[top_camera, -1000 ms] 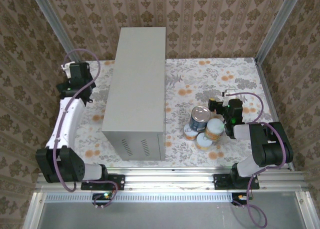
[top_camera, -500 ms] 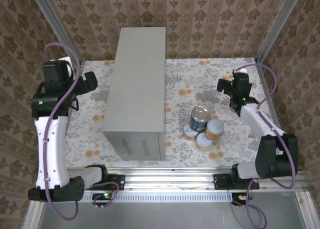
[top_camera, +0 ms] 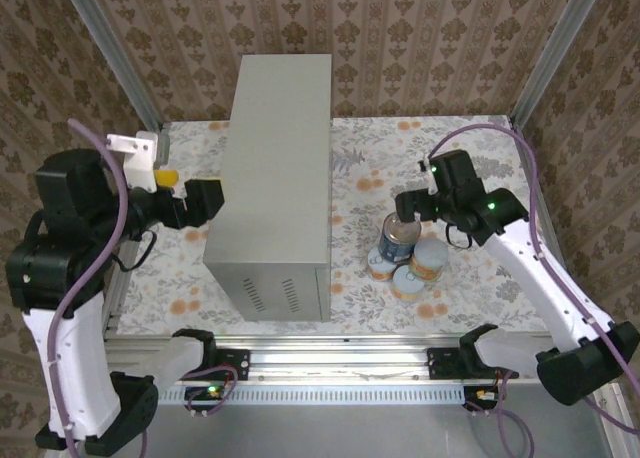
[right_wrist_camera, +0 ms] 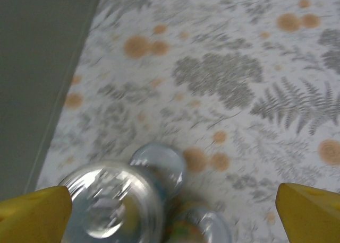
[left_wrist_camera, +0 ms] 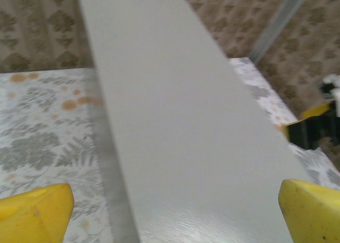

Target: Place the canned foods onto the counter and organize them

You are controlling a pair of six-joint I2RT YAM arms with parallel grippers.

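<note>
1. The left gripper (left_wrist_camera: 171, 217) is released. Its yellow fingertips (left_wrist_camera: 35, 211) sit wide apart in the two lower corners of the left wrist view, and nothing is held between them.
2. Below and ahead of those fingertips, the flat grey top of the counter (left_wrist_camera: 175, 121) runs away from the camera. The floral floor (left_wrist_camera: 37, 131) lies lower down on its left.
3. From above, the left gripper (top_camera: 208, 200) is at the left edge of the counter (top_camera: 275, 158), about midway along its length. Whether it touches the metal cannot be told.
4. The right gripper (right_wrist_camera: 171, 214) is also released. Its yellow fingertips (right_wrist_camera: 311, 214) are spread to both lower corners of the right wrist view and grip nothing.
5. Just below it is the blurred silver top of the blue can (right_wrist_camera: 111, 211), closer to the left fingertip than to the right. Pale lids of the orange cans (right_wrist_camera: 158, 161) show close beside it, and the counter's grey side fills the left edge of that view.
6. From above, the right gripper (top_camera: 403, 210) hangs over the far edge of the blue can (top_camera: 400, 236). The can stands upright on top of the orange cans, to the right of the counter and apart from it.
7. The orange cans (top_camera: 430, 261) crowd under and beside the blue can, touching one another. Three can be made out, though some may be hidden.
8. The cans seen stand stacked on the floor between the counter and the right arm.
</note>
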